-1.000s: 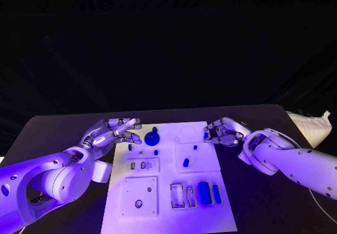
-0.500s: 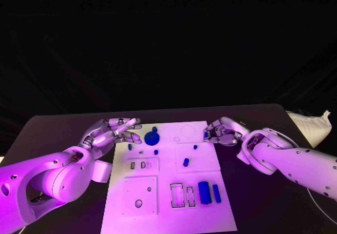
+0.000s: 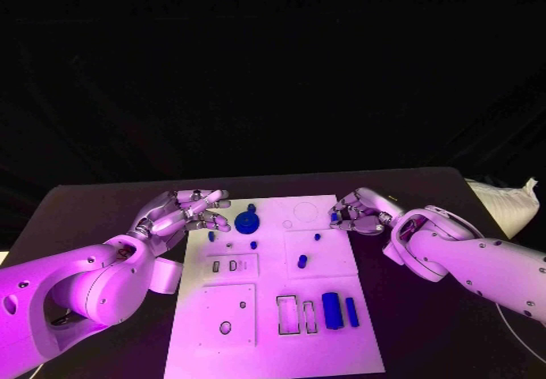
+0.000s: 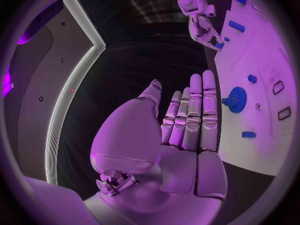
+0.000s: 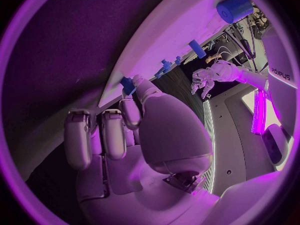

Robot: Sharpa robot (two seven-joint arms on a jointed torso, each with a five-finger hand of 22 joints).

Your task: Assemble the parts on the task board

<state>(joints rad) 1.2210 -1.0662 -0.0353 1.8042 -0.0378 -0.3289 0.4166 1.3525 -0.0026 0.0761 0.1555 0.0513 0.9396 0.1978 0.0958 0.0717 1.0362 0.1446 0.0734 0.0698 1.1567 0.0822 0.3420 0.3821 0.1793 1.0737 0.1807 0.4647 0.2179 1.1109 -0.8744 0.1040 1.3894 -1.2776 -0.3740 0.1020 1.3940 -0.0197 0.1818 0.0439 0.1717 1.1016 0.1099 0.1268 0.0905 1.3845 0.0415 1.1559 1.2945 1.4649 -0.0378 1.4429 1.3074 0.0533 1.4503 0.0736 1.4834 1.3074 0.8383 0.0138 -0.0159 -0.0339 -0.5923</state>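
Head view has the black table with the white task board in the middle, and both hands sit up at its far end, while the near half has parts and frames on it, with bare table on either side. Right hand is at the board's right edge with its fingers curled round a small blue part, and that's my worry: it looks like a fingertip pinch right over the edge, so a slip could drop the piece off the board onto the dark table, or it goes in crooked. Left hand hovers at the left edge, fingers loosely spread, holding nothing, close to the blue gear; a careless sweep there could knock the gear or the little blue peg beside it.
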